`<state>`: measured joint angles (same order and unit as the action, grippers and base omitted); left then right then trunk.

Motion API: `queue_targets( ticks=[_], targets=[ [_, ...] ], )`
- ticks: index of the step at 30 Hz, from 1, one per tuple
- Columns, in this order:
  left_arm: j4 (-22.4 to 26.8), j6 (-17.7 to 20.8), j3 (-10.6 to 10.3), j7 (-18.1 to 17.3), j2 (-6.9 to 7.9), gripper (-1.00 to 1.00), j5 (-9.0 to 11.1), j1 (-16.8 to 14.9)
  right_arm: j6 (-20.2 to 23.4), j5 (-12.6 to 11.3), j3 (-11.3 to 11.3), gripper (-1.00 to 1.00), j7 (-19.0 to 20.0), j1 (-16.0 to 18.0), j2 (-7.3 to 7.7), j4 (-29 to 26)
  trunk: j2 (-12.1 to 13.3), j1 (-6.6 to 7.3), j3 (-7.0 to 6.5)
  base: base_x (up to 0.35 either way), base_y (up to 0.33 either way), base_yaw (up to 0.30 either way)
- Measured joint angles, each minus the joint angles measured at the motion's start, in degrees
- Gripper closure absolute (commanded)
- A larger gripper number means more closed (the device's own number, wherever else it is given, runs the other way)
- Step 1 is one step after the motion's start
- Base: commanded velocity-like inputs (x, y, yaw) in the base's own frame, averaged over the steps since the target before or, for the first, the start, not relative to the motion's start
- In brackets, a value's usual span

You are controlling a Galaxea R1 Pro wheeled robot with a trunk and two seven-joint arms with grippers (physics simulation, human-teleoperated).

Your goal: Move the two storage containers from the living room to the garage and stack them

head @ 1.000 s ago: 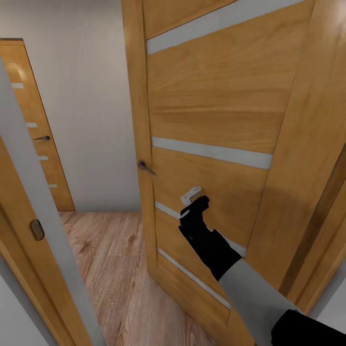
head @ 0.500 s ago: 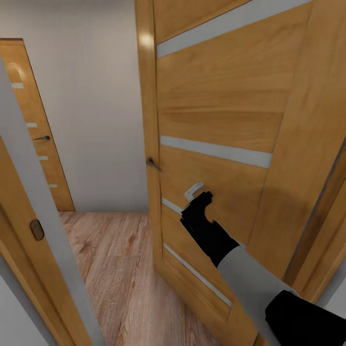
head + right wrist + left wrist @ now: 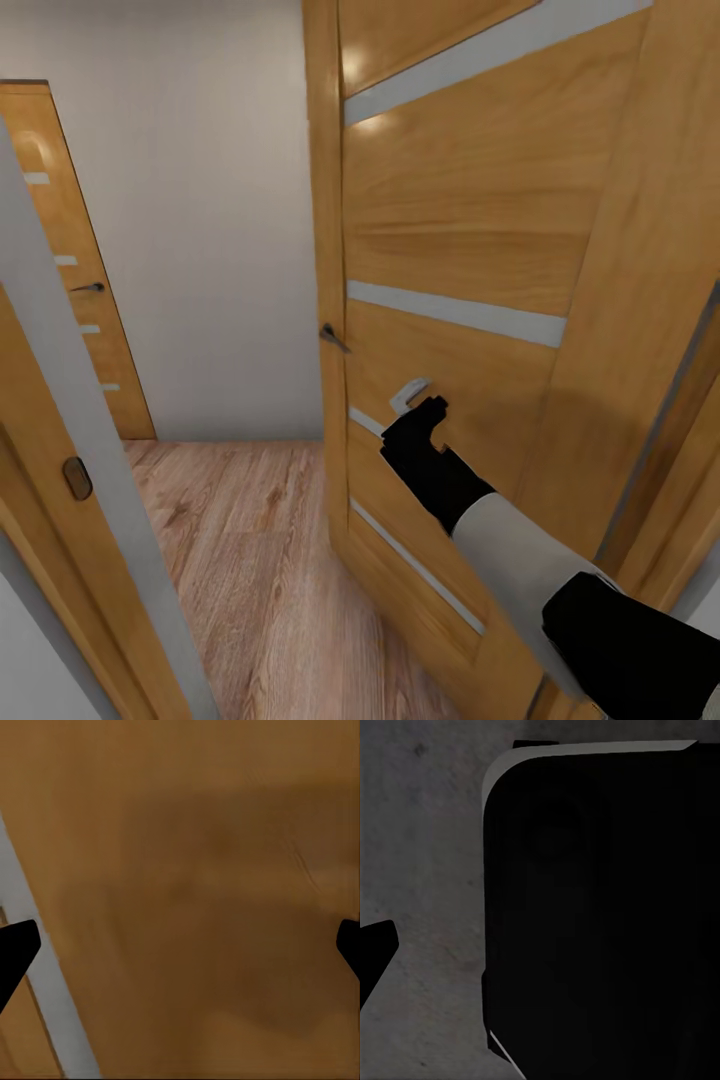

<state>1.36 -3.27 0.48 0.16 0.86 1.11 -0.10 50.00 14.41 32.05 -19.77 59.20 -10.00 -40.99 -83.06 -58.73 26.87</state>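
While you press the wooden door (image 3: 450, 230) with your right arm, the right claw (image 3: 420, 405) sits against the door's lower panel, just beside and below the dark lever handle (image 3: 333, 337). The right wrist view shows its two black fingertips (image 3: 16, 949) spread wide apart with nothing between them, the door's wood and one pale inlaid stripe (image 3: 41, 975) right in front. The door stands ajar, its free edge to the left of your claw; beyond it lie a wood-plank floor (image 3: 240, 540), a white wall (image 3: 200, 200) and another door (image 3: 70, 260). The coming move likely turns on pushing away from you, so the gap widens rightward. The left claw (image 3: 375, 952) hangs over dark mottled concrete; one fingertip shows, so you cannot tell its spread. No orange-red bins are visible here, so they can't be placed.
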Motion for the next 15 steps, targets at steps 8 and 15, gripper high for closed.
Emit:
queue_targets(
  ticks=[8,15],
  targets=[
    [0.0,0.1,0.0,0.0,0.0,-1.0,0.0,0.0,-2.8,-5.2,-0.4,-1.0,-3.0,2.1,0.0,5.4,0.0,0.0,0.01,0.0,0.0,0.0],
    [0.0,0.1,0.0,0.0,-0.04,-1.0,0.0,0.0,-3.6,-7.1,-0.4,-1.0,-4.1,5.6,0.0,11.6,0.0,0.0,0.0,0.0,0.0,0.0]
  ],
)
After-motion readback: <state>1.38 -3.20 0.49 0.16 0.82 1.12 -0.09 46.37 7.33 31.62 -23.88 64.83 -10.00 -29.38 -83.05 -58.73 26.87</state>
